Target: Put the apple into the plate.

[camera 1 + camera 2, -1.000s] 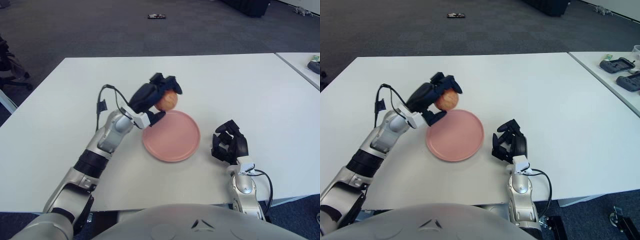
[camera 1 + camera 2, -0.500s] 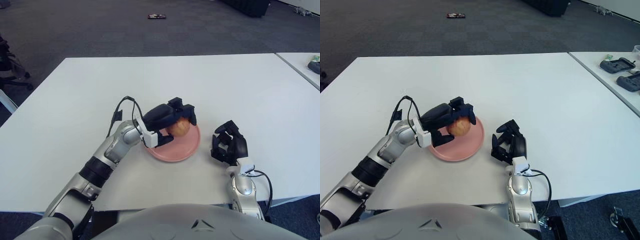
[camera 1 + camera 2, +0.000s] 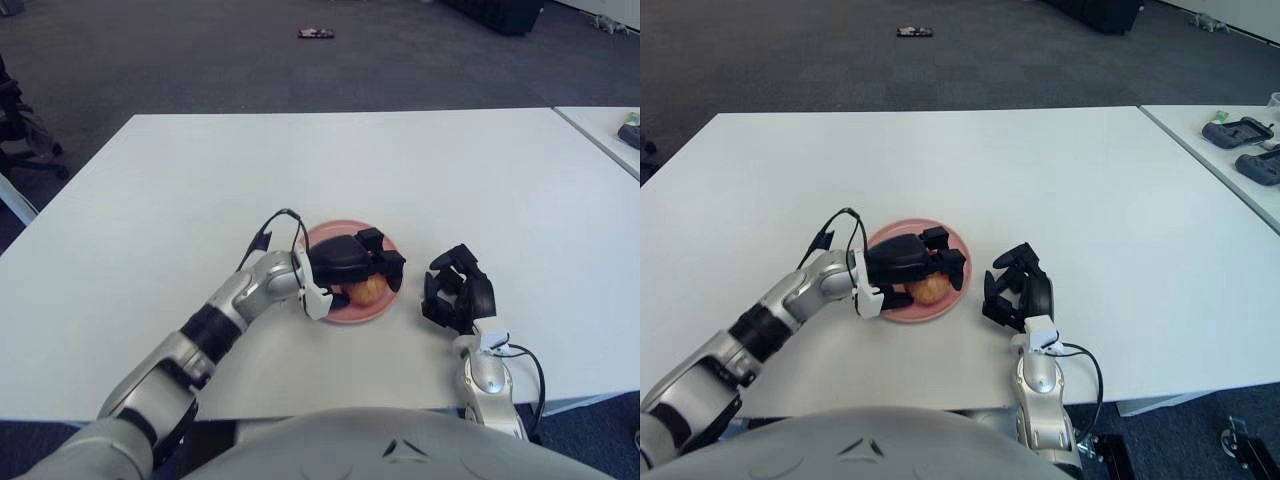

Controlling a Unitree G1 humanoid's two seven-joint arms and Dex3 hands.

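The apple [image 3: 369, 290] is being gripped by the left hand [image 3: 352, 266], its fingers curled over it from above, low over the near-right part of the pink plate [image 3: 326, 237]. The plate is being carried by the white table [image 3: 150, 190], toward its near edge. The right hand [image 3: 458, 289] is showing just right of the plate, fingers curled on nothing.

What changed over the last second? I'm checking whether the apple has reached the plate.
The left hand carried the apple from the plate's far-left edge over and down onto its near side, fingers still around it. The plate and the right hand stayed put.
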